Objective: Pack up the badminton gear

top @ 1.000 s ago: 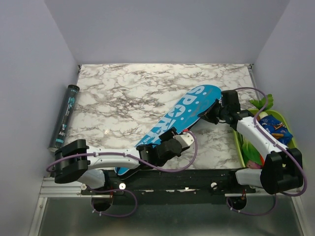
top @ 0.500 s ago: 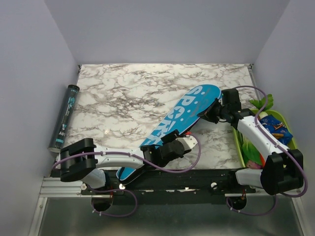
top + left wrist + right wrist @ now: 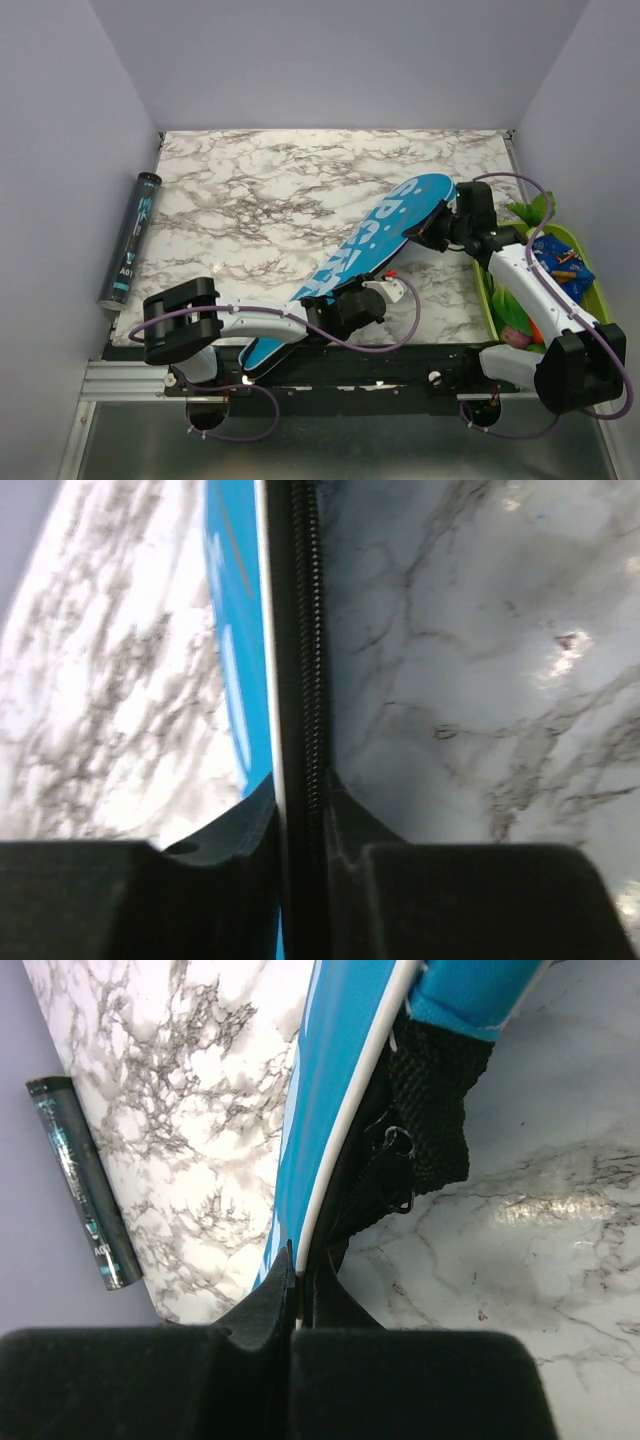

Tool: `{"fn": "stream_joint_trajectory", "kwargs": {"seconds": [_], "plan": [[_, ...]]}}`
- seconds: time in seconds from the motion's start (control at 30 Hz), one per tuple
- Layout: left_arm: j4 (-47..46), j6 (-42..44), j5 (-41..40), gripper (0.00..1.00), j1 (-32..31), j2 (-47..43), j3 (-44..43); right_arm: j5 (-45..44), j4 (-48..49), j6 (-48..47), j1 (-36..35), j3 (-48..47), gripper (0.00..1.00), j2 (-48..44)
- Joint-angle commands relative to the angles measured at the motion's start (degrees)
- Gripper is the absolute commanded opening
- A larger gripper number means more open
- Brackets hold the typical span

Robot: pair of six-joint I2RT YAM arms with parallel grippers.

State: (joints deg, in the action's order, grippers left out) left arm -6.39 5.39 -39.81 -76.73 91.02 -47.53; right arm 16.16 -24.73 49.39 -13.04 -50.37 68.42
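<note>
top view: the near end of the bag point(image 3: 385, 235) shows below the left arm point(image 3: 260, 320), which covers the last of the white lettering. bag contents: not visible in any view. left wrist view: blurred throughout; the bag runs out past the top edge, and its zip edge passes out of sight between the fingers of the left tool point(image 3: 298, 815). tube point(image 3: 130, 237), left of the bag: print too small to read. tray point(image 3: 597, 288), right of the bag: partly behind the right arm point(image 3: 530, 285); contents not fully identifiable.

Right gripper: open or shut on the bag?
Shut on the bag: in its wrist view the right gripper has its fingers together, pinching the bag's edge between them.
</note>
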Motion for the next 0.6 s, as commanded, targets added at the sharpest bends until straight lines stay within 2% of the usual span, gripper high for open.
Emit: {"fn": "stream_joint_trajectory", "kwargs": {"seconds": [0.0,0.03,0.13,0.17,0.27,0.57], "plan": [[1.21,0.15,-5.71,0.14,-0.35,0.56,-1.78,4.67,0.21,-2.18,-0.67,0.53,0.01,-2.15],[1.9,0.06,-6.32,0.02,-0.26,0.56,-1.87,4.67,0.21,-2.88,-0.67,0.8,0.01,-2.24],[5.76,-1.17,-9.05,0.0,-0.26,1.35,-3.27,5.19,0.04,-4.73,-0.59,1.06,0.25,-1.98],[6.3,-1.43,-9.66,0.0,-0.26,1.7,-3.62,5.02,-0.31,-5.26,-0.67,0.89,0.38,-1.89],[9.99,-2.75,-12.21,0.0,0.53,2.49,-4.42,1.61,-2.42,-7.02,-0.67,0.27,0.51,-2.76],[11.93,-4.51,-12.22,0.0,2.11,-1.11,-0.73,-10.87,-10.24,-11.33,-0.67,-4.91,0.54,-4.35]]}}
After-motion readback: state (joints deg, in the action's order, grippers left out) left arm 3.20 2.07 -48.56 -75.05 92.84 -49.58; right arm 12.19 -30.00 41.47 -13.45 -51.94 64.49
